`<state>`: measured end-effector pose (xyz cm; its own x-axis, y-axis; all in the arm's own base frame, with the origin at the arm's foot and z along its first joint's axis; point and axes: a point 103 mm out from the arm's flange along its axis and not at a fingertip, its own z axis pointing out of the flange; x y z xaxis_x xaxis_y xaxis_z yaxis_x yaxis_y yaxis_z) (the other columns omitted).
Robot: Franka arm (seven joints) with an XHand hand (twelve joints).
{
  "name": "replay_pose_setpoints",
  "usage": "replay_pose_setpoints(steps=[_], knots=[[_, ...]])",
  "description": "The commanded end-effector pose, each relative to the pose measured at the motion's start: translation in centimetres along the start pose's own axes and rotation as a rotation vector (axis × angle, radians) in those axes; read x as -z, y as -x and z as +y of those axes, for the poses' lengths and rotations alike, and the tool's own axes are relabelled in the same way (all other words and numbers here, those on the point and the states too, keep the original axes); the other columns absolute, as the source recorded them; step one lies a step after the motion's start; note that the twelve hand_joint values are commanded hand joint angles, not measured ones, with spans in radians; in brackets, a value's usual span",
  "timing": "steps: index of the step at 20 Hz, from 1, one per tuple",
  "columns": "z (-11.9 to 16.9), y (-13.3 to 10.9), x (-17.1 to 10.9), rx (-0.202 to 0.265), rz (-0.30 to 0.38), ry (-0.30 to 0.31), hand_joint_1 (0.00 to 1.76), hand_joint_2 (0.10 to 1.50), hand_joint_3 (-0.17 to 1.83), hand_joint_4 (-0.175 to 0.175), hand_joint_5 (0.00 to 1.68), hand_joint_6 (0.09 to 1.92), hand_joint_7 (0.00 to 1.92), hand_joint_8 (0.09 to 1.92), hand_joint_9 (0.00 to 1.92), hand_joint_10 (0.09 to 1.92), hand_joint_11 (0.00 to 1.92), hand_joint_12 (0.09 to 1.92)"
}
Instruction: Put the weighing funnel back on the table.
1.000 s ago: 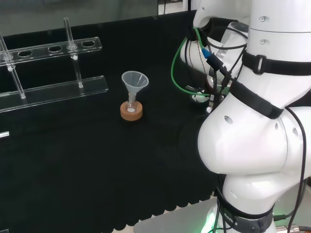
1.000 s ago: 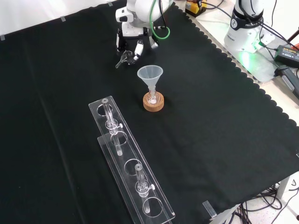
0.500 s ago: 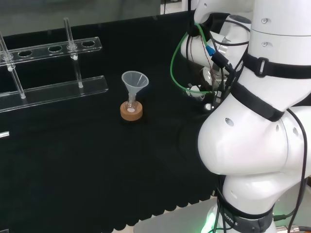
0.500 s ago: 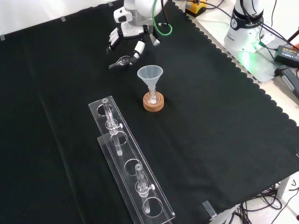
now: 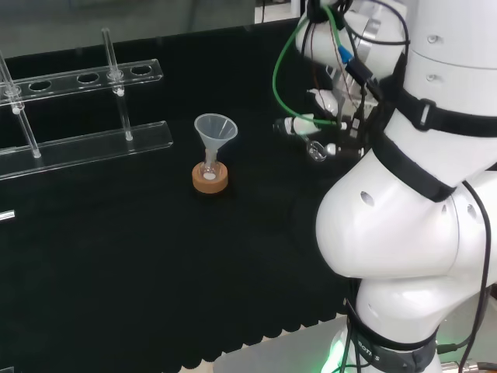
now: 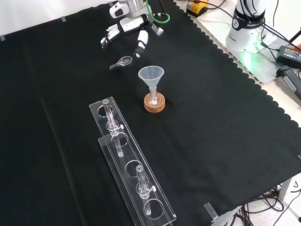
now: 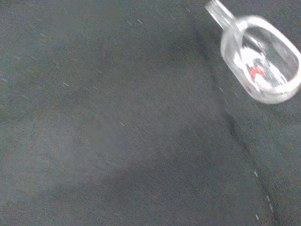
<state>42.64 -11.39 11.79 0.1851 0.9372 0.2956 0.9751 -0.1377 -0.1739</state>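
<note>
The weighing funnel (image 6: 121, 62), a small clear scoop with a short stem, lies on the black cloth, up and to the left of the big funnel in the front view. It looks large in the wrist view, where the weighing funnel (image 7: 261, 59) rests on the cloth with a red glint inside. The hand (image 6: 128, 24) hovers above it, apart from it, fingers straight and spread, holding nothing. In the head view the hand (image 5: 303, 123) sits left of the white arm links, with the weighing funnel (image 5: 317, 151) just below it.
The big funnel (image 6: 151, 75) stands with its stem in a small flask on a cork ring (image 6: 154, 104). A clear rack (image 6: 131, 174) with glass tubes runs toward the front view's lower edge. The cloth's scalloped edge and cables lie to the right.
The hand's fingers have uncurled and let go of the weighing funnel, which now lies on the cloth. The hand has risen and drawn back from it.
</note>
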Motion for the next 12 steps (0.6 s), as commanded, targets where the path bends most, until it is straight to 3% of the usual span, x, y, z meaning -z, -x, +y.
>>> replay_pose_setpoints(steps=[1,8,12], knots=[[-2.4,-7.8,9.2,0.225,-0.003,0.019,0.33,0.68,0.07,-0.11,0.05,0.09,0.0,0.09,0.15,0.09,0.0,1.55],[-4.1,-15.6,12.9,0.348,-0.02,0.046,0.31,0.7,0.07,-0.112,0.08,0.09,0.0,0.09,0.17,0.09,0.0,1.55],[-3.4,-18.6,13.6,0.368,0.007,0.041,0.31,0.7,0.07,-0.113,0.09,0.09,0.0,0.09,0.18,0.09,0.0,1.56]])
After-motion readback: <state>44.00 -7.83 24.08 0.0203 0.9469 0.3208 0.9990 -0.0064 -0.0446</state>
